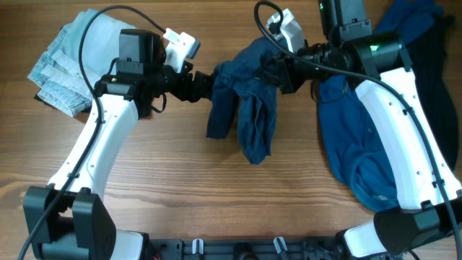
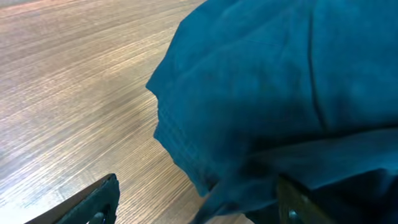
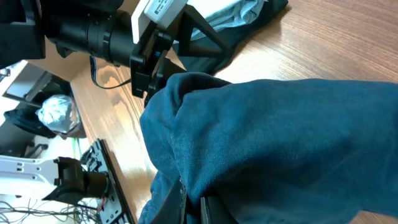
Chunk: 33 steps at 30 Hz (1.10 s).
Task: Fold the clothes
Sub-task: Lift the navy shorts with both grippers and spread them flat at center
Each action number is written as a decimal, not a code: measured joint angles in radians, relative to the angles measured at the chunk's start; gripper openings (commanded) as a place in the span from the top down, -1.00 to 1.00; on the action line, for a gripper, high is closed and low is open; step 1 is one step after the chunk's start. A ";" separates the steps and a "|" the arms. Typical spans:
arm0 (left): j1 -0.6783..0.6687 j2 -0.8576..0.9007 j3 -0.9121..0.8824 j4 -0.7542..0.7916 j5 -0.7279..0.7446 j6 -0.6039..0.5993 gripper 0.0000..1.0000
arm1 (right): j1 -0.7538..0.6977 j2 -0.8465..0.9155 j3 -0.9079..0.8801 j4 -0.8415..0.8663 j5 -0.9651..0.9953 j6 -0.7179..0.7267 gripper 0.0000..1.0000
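Observation:
The dark navy shorts (image 1: 245, 101) hang bunched between my two grippers at the table's middle, with their lower part draped on the wood. My right gripper (image 1: 278, 72) is shut on their upper right edge. In the right wrist view the jaws (image 3: 199, 208) pinch a fold of the navy cloth (image 3: 280, 137). My left gripper (image 1: 209, 85) is at the shorts' left edge. In the left wrist view its jaws (image 2: 199, 202) are wide open, with navy cloth (image 2: 280, 81) reaching in beside the right finger. A brighter blue shirt (image 1: 354, 144) lies under my right arm.
A light grey-blue folded garment (image 1: 65, 65) lies at the far left behind my left arm. A dark piece (image 1: 440, 65) lies along the right edge. Bare wooden table (image 1: 180, 188) shows in front of the shorts.

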 measured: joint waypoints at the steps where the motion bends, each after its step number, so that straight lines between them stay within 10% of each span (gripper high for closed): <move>1: 0.006 0.000 0.000 -0.006 0.001 0.003 -0.62 | 0.000 0.000 0.000 0.000 0.000 0.000 0.92; 9: 0.033 0.000 0.000 -0.060 0.182 0.147 -0.25 | 0.000 0.000 0.000 -0.001 -0.004 0.000 0.92; 12: -0.053 0.000 0.000 -0.012 0.200 0.167 0.84 | 0.004 0.000 0.000 -0.002 -0.004 0.001 0.91; 13: -0.087 0.002 0.000 -0.005 0.188 0.173 0.92 | 0.007 0.000 0.000 -0.002 -0.004 0.001 0.91; 15: -0.123 0.010 0.000 0.002 0.142 0.175 0.92 | 0.012 0.000 0.000 -0.003 -0.004 0.001 0.77; 18: -0.122 0.015 0.000 0.080 0.036 0.118 0.92 | 0.012 0.000 0.000 0.000 0.000 0.006 -0.69; 20: -0.083 0.014 -0.001 0.155 -0.042 0.007 0.92 | 0.012 0.000 0.001 0.001 0.058 0.005 -0.95; 33: -0.038 -0.101 -0.001 0.319 -0.155 -0.248 0.92 | 0.050 0.000 -0.131 0.179 0.317 0.212 -0.96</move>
